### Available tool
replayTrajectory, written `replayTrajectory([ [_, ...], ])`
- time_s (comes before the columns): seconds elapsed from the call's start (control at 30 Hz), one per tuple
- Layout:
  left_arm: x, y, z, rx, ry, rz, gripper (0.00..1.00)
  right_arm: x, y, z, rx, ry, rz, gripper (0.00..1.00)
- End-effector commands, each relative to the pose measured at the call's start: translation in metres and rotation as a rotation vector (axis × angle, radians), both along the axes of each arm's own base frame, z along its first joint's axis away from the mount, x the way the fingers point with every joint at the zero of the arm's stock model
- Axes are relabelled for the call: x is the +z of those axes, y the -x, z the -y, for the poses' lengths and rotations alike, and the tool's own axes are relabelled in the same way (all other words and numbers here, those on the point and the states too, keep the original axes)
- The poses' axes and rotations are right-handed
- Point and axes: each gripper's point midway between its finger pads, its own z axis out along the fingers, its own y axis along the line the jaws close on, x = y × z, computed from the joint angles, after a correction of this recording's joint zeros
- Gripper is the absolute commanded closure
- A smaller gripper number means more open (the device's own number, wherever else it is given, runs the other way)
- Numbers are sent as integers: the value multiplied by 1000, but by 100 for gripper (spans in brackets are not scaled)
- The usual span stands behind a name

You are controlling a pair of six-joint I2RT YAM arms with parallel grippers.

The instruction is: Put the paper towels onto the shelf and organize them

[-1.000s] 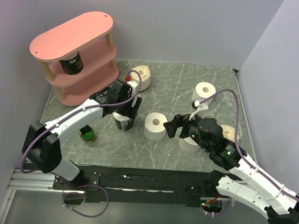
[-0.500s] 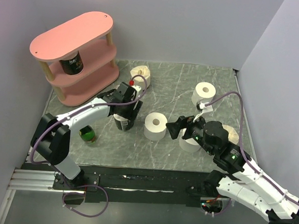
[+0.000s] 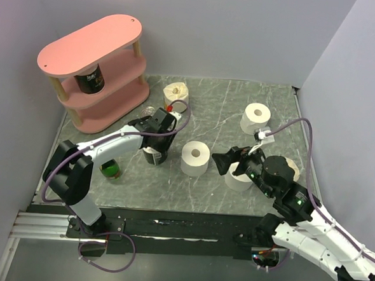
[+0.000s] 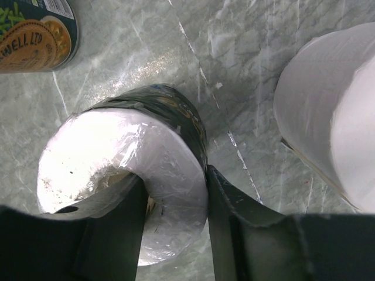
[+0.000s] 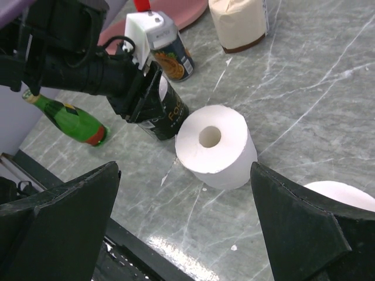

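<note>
A dark-labelled, film-wrapped roll stands upright left of centre. My left gripper is shut on its wall, one finger in the hollow and the other against the outside. A bare white paper towel roll stands just right of it, also in the right wrist view. My right gripper hangs wide open a little above and short of that roll, holding nothing. More paper towels stand at the back right and half under my right arm. The pink shelf is at the back left.
A dark-wrapped paper towel roll stands on the shelf's middle tier. A beige wrapped roll stands at the back centre, a labelled can beside my left wrist. A green bottle stands at the near left. Grey walls close both sides.
My left gripper's jaws have closed from wide onto the dark-wrapped roll's wall. My right arm has drawn back a little to the right, jaws still wide.
</note>
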Motion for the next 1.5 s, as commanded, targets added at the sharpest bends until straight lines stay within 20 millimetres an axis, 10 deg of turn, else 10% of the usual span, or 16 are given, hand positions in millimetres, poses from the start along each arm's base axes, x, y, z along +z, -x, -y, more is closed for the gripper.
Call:
replayTrajectory([
  [0.0, 11, -5, -2, 3, -49, 40, 60, 5, 2, 8, -20, -8, 26, 0],
  [0.27, 96, -17, -8, 16, -38, 191, 68, 16, 8, 18, -33, -26, 48, 1],
  [0.6, 201, -85, -30, 66, -239, 557, 68, 38, 9, 16, -24, -59, 65, 0],
  [1.07, 230, -180, -90, 164, -446, 682, 70, 41, 11, 10, 0, -55, 29, 0],
  [1.47, 222, -210, -109, 172, -488, 702, 70, 36, 4, -10, 47, -48, 9, 0],
])
